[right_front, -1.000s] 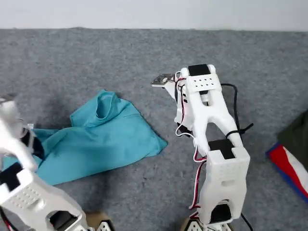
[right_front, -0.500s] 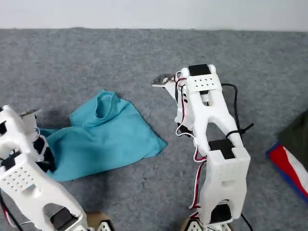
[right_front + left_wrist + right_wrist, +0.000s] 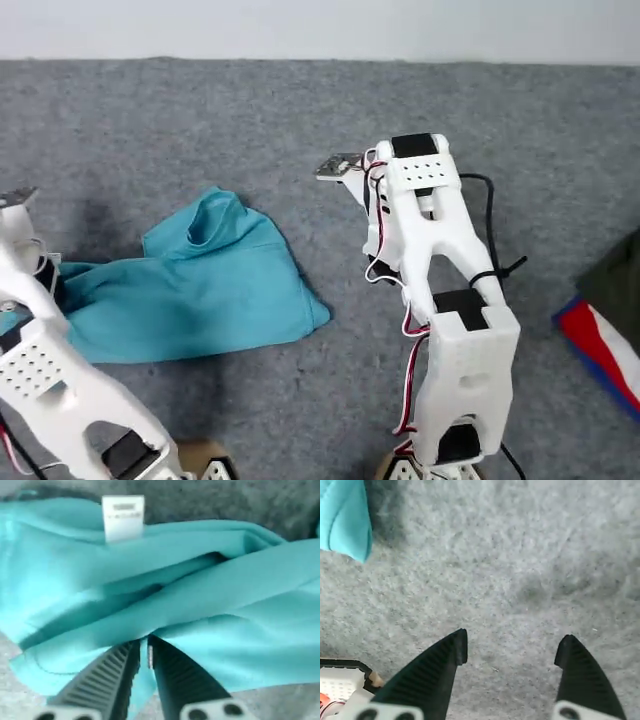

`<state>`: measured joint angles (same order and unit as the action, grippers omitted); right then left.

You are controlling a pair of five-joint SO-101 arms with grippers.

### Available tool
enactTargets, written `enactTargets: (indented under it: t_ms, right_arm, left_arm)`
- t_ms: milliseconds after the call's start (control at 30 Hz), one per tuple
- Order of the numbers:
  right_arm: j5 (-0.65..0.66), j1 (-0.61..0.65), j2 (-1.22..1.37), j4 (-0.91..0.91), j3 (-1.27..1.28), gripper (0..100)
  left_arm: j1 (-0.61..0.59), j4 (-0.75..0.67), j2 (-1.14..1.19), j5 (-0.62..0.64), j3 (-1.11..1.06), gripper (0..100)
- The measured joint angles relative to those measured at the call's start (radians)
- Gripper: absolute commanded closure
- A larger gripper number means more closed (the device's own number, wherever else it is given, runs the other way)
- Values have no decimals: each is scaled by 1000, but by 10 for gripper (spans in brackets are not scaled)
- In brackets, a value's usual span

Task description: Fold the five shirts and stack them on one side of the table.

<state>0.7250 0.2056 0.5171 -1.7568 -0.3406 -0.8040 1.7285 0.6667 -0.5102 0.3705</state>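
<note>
A teal shirt lies crumpled on the grey carpet at the left of the table, its collar bunched toward the far side. My left gripper is shut on a fold of the teal shirt, and a white label shows on the cloth beyond it. In the high view that arm stands at the shirt's left edge. My right gripper hangs open over bare carpet, with a corner of the teal shirt off to one side. The right arm stands at the table's middle.
A dark green garment and a red, white and blue one lie at the right edge. Grey carpet covers the table up to a white wall at the back. Open carpet lies between the arms and beyond them.
The left arm has drawn leftward with the teal shirt in its grip, dragging the cloth's right corner left. The right arm has stayed still.
</note>
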Motion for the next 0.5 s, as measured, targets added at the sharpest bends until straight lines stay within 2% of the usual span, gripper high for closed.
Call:
enactTargets:
  t_ms: [300,500]
  right_arm:
    - [-2,83,0,0,0,703]
    - [-2,83,0,0,0,703]
  left_arm:
    - [8,-28,-35,-3,89,970]
    - [6,-9,97,-3,239,973]
